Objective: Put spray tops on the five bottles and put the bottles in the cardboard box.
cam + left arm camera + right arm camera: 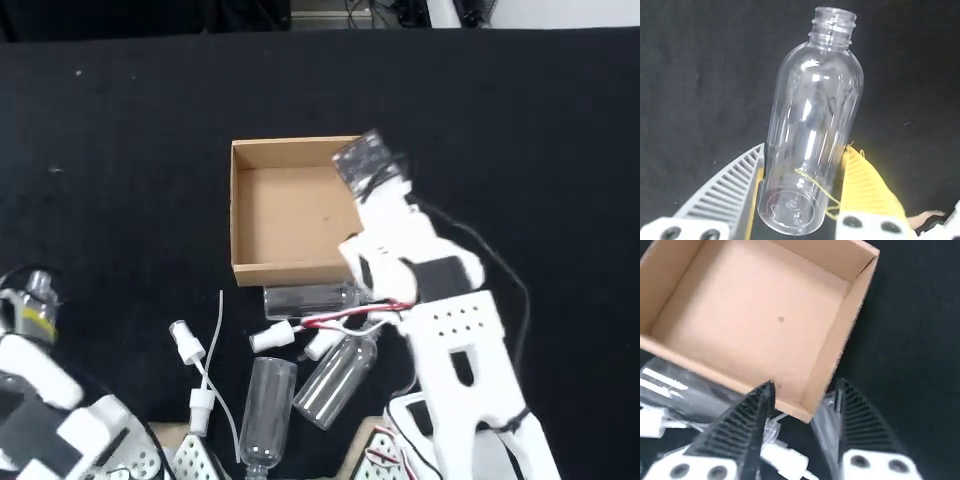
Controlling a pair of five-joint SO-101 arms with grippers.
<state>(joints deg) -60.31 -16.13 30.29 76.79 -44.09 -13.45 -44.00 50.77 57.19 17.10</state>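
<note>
My left gripper [805,150] is shut on a clear, uncapped bottle [812,115], holding it near its base with the open neck pointing away. In the high view this bottle [33,295] is at the left edge. The open cardboard box [243,210] stands mid-table with nothing inside. My right gripper [805,395] is open above the box's [840,335] front right corner, holding nothing. Three more clear bottles [310,298] [338,378] [268,405] lie in front of the box. White spray tops [185,343] [272,335] [200,405] with thin tubes lie among them.
The right arm [450,320] reaches in from the lower right over the bottle pile, with a red wire along it. The black table [120,150] stretches behind and to both sides of the box.
</note>
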